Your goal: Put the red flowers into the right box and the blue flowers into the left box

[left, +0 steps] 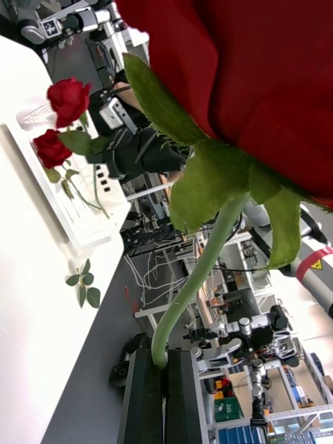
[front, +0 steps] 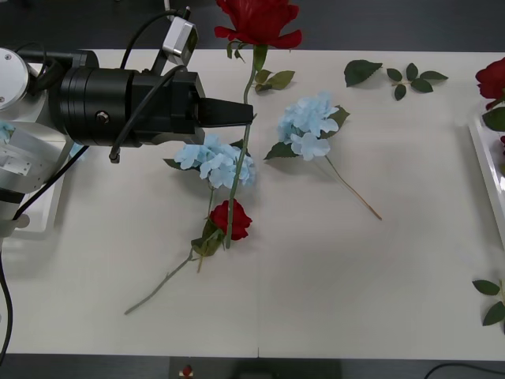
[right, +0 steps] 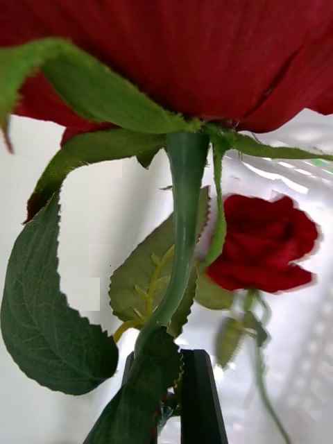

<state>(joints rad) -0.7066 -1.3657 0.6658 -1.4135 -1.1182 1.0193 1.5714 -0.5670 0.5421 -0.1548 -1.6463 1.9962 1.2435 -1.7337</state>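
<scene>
Left claw (front: pixel 251 113): black, flat-sided fingers clenched on the smooth green stem of a red rose (front: pixel 259 20), whose velvety bloom hangs over the counter's far edge. The stem runs down from the bloom across the counter (front: pixel 355 284), a plain white matte surface, ending near a second, smaller red rose (front: pixel 231 218) at mid-counter. In the left wrist view the two fingers (left: pixel 147 395) press flat together around the upper stem, with soft green sepals under the bloom.

Blue flowers: two clusters of thin, papery pale-blue petals. One (front: pixel 213 160) lies just below the left claw, crossed by the held stem; the other (front: pixel 308 125) lies to its right, its thin tan stem pointing toward the counter's near right corner.

Right claw (right: pixel 182 399): black fingers clenched on the stem of another red rose (right: pixel 187 55) with serrated, veined leaves. Beyond it a further rose (right: pixel 262 243) lies inside the right box (right: pixel 305 333), white ribbed plastic.

Right box (front: pixel 485 162): at the counter's right edge, red blooms showing at its far end. Left box (front: pixel 43 217): at the left edge, largely covered by the left arm.

Loose leaf sprigs (front: pixel 398 76) lie along the far edge and near the right edge. The near half of the counter lies mostly open.
</scene>
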